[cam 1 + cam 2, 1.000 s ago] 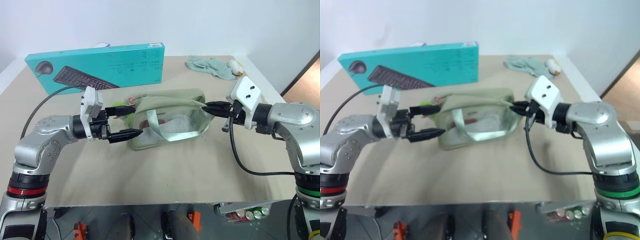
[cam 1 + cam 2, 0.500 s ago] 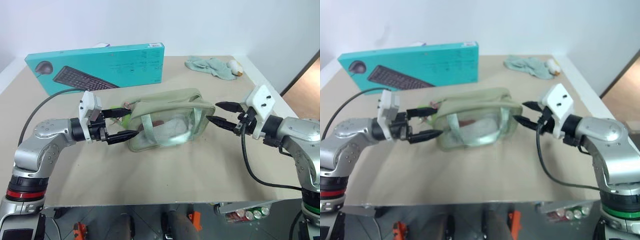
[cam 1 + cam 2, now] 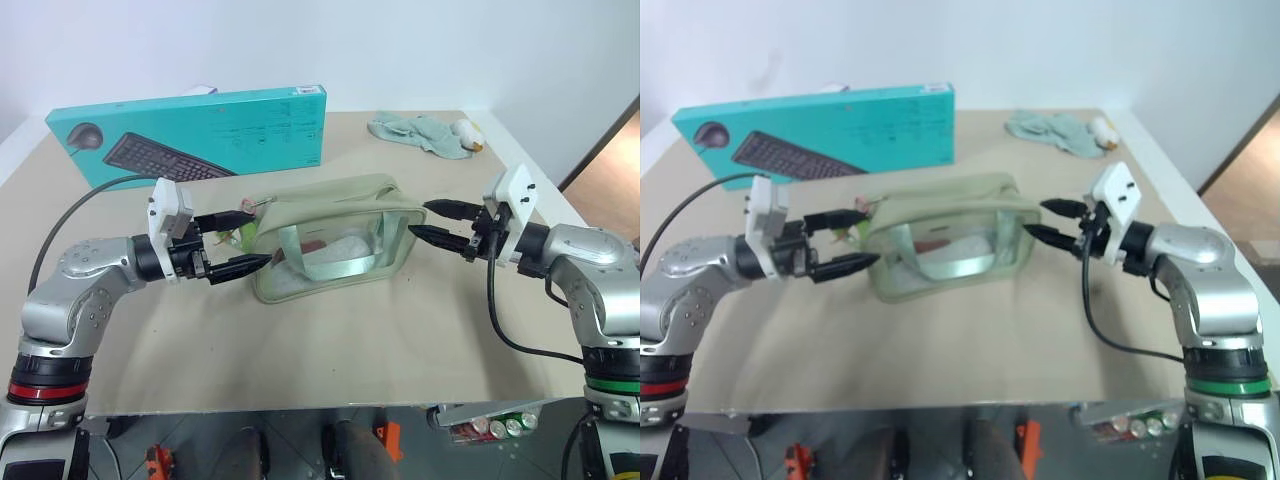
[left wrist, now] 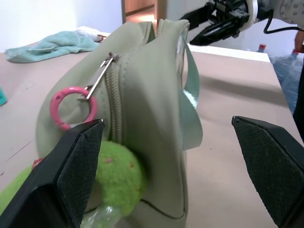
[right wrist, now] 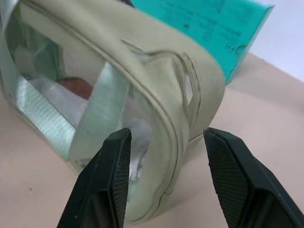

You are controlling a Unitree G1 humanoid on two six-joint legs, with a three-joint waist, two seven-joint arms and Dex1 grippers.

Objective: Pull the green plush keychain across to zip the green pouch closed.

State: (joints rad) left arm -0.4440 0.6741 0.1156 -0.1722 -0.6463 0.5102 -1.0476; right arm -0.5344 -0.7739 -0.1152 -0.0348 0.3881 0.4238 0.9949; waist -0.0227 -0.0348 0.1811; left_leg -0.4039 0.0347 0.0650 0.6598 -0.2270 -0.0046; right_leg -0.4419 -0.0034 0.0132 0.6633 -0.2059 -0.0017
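Behind the work area, on the beige table (image 3: 330,350): long teal keyboard box (image 3: 190,135) standing on its long edge, printed with a black keyboard and mouse; small print on the face too fine to read. Pale teal crumpled cloth (image 3: 420,132) at the far right corner, with a small white and orange object (image 3: 468,134) touching it, kind not clear.

Left arm reaching in level from the left, left gripper (image 3: 235,242) pointing right at the near end of the sage-green rectangular fabric pouch (image 3: 335,235), black fingers spread wide, holding nothing. Right arm reaching in from the right, right gripper (image 3: 432,220) pointing left, fingers parted around the pouch's far end, not clearly touching it.

Pouch lying mid-table between the two grippers, clear plastic side panel toward the robot, pale mint webbing handle (image 3: 325,255) looped across it. Small lime-green fuzzy oval keychain (image 4: 107,178) at the pouch's left end, pressed against the fabric, between the left fingers. Pink ring (image 4: 72,105) hooked to the metal zip pull (image 4: 100,74) at that same end.
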